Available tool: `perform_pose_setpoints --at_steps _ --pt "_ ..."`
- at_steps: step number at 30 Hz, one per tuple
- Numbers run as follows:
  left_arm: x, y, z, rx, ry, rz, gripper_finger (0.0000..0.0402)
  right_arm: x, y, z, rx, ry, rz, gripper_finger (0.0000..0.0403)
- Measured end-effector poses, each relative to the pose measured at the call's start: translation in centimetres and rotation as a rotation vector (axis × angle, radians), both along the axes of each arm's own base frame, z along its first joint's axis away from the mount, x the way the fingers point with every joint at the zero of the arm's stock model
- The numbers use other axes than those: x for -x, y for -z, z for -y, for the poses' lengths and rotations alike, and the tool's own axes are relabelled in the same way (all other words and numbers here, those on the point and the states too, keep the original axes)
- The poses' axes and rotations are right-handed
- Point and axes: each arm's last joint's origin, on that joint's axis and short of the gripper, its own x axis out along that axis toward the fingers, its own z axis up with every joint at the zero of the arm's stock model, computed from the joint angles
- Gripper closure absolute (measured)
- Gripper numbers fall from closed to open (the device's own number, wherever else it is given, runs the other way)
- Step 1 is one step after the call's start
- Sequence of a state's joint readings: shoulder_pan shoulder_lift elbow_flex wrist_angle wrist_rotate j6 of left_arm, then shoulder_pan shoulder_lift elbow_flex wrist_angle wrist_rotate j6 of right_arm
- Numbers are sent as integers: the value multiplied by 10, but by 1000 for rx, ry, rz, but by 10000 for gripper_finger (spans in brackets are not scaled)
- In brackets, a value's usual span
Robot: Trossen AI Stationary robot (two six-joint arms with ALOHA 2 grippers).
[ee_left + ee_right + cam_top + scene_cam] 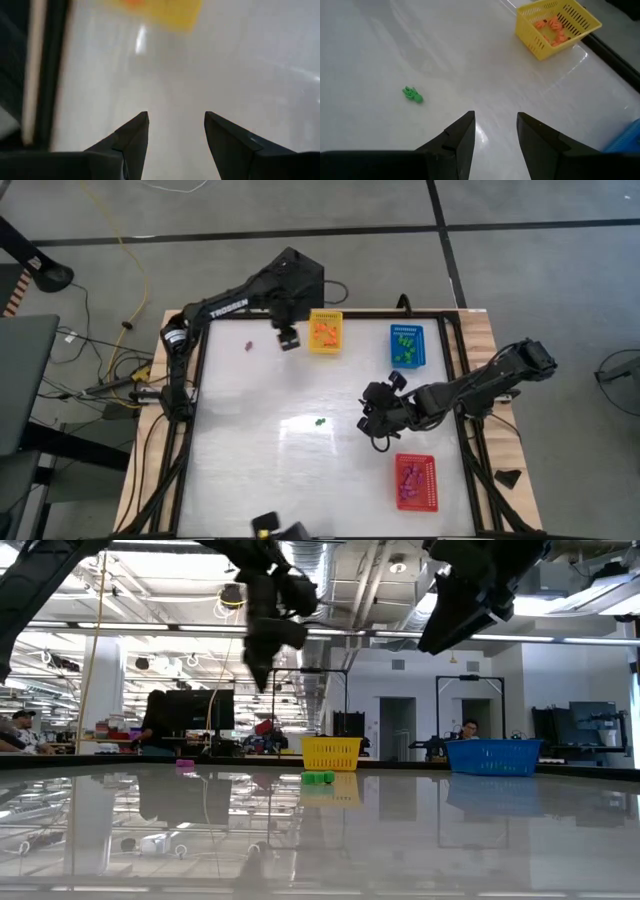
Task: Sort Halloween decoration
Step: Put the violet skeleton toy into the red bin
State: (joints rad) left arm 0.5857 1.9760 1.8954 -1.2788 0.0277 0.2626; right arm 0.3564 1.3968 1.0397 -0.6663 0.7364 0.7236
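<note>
Left tool (288, 340) released and empty beside yellow basket (326, 333); right tool (372, 423) released, empty, over table (260, 470) near green trinket (320, 422).

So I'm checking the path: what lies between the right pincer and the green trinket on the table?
Nothing: in the right wrist view only bare white table separates the open right pincer from the green trinket.
</note>
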Motion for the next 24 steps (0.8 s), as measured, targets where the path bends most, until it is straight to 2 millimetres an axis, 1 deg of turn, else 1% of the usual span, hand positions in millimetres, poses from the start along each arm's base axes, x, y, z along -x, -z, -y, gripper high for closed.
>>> perform_pose_setpoints --at_steps 3,7,9,12,15,18,24 --pt "26 7 -4 76 -91 -86 219 1 0 -4 -9 -8 6 228" --pt "68 30 -15 151 -293 -148 219 3 -1 -11 -14 -36 16 228" --pt "88 43 -19 165 -389 -151 219 4 -1 -15 -14 -51 16 228" --pt "110 62 -24 150 -478 -111 219 5 -1 -19 -11 -66 15 228" --pt "120 75 -28 119 -500 -66 219 5 -1 -18 -8 -66 13 228" --pt "128 90 -30 95 -519 -64 219 3 -1 -13 -2 -49 12 228" --pt "134 114 -32 61 -551 -14 219 -2 -1 2 11 -5 3 228"
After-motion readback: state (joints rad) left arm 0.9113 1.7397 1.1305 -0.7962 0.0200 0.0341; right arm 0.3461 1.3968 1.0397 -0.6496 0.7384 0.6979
